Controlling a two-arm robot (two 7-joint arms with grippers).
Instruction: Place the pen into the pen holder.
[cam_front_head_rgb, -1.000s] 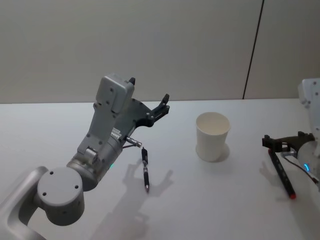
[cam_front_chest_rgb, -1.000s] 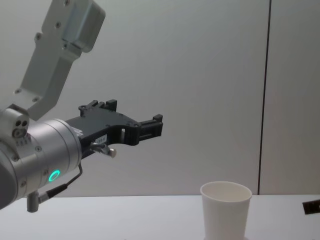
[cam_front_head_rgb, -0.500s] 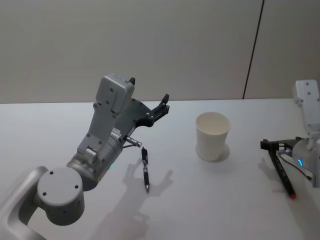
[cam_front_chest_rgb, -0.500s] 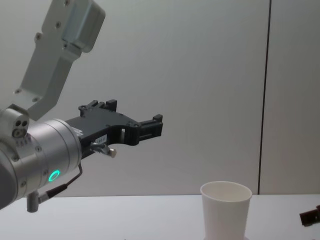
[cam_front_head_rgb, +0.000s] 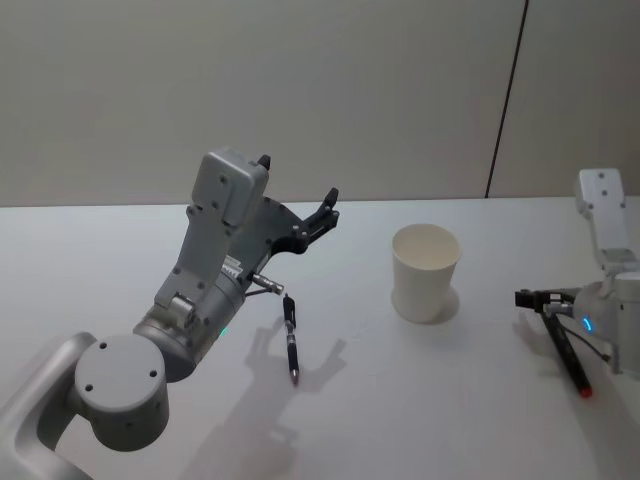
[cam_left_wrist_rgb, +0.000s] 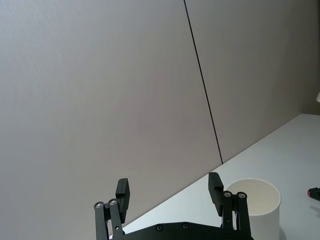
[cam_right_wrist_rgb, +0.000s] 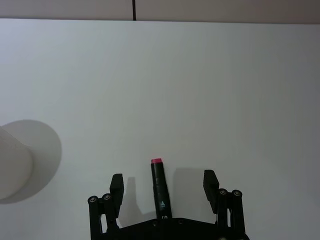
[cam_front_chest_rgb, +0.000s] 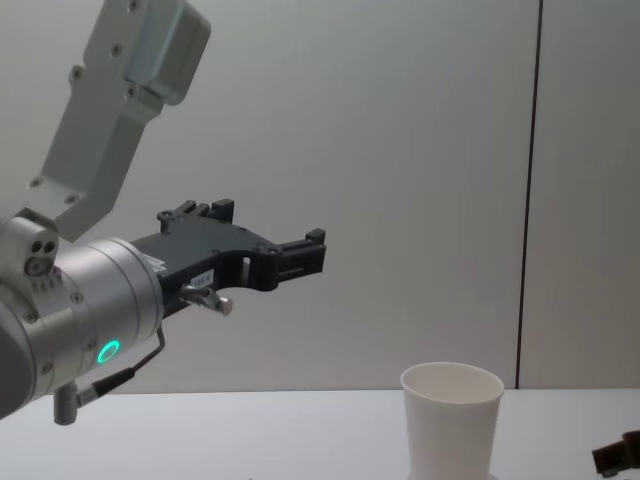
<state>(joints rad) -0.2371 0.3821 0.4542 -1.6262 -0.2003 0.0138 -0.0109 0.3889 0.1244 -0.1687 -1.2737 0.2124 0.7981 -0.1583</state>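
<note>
Two black fingers of the right gripper (cam_right_wrist_rgb: 163, 175) stand spread, one on each side of the pen (cam_right_wrist_rgb: 158, 187), and neither touches it. We note the pen as a slim, smooth black stick with a small red tip. It lies flat on the desk (cam_front_head_rgb: 450, 420) close to the right edge, its red end pointing toward the near edge in the head view.

The left gripper (cam_left_wrist_rgb: 169, 189) is held high above the desk's left half, its fingers likewise spread with nothing between them.

The pen holder (cam_front_head_rgb: 425, 285) is a plain white paper cup, tapered, with a rolled rim. It stands upright right of the desk's centre, well apart from the pen, and we see bare white paper inside it. A second pen (cam_front_head_rgb: 291, 340), slim and dark, lies near the middle of the desk. The desk surface is white and matte.
</note>
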